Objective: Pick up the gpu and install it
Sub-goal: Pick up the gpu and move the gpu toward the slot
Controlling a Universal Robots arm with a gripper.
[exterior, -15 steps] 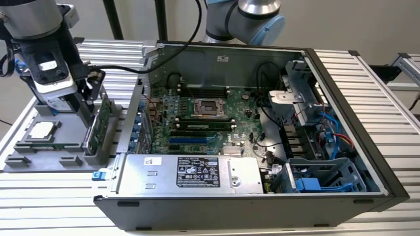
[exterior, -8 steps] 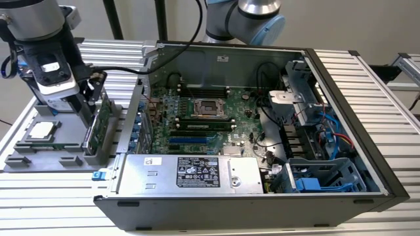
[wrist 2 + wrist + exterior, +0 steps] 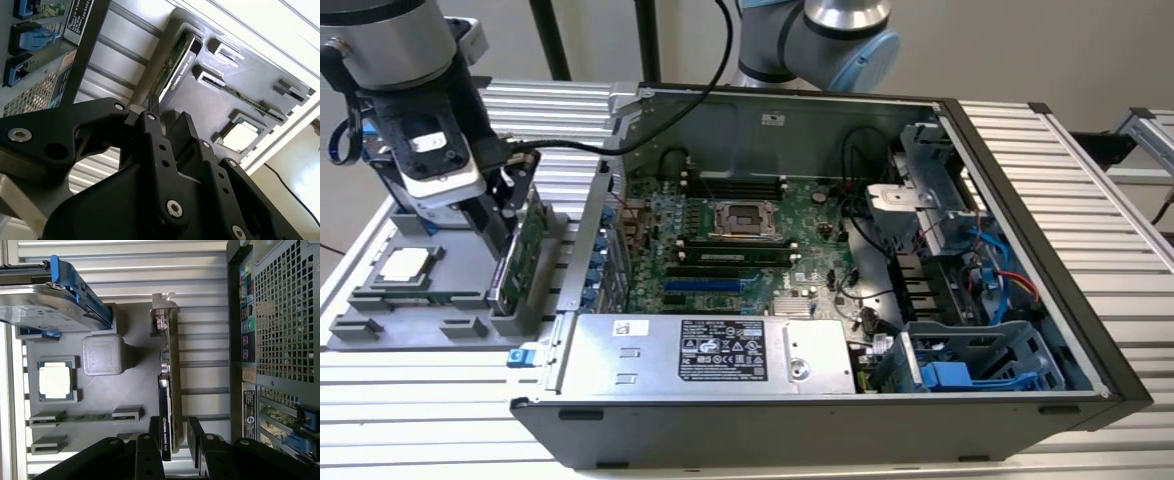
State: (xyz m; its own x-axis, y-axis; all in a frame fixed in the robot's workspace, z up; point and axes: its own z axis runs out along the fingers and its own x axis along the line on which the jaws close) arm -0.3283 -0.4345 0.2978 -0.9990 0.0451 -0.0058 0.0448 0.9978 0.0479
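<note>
The gpu (image 3: 522, 255) stands on its edge in a slot of the grey parts tray (image 3: 400, 325), at the exterior view's left, just outside the open computer case (image 3: 1014, 250). The first wrist view shows the gpu's (image 3: 169, 365) green board, black shroud and silver bracket end. My gripper (image 3: 172, 422) is lowered over the card, one finger on each side. One finger (image 3: 154, 430) lies against the shroud and the other (image 3: 194, 432) stands a narrow gap off the board. In the second wrist view the gripper (image 3: 167, 112) points down at the card's top edge (image 3: 175, 60).
The tray also holds a CPU (image 3: 55, 381), a RAM stick (image 3: 85, 416), a grey block (image 3: 102, 355) and a hard drive with blue rails (image 3: 55, 300). Inside the case lie the motherboard (image 3: 747, 250) with blue slots (image 3: 700, 285), and the power supply (image 3: 707, 350) along the front. The case's rear wall (image 3: 280, 340) stands close beside the card.
</note>
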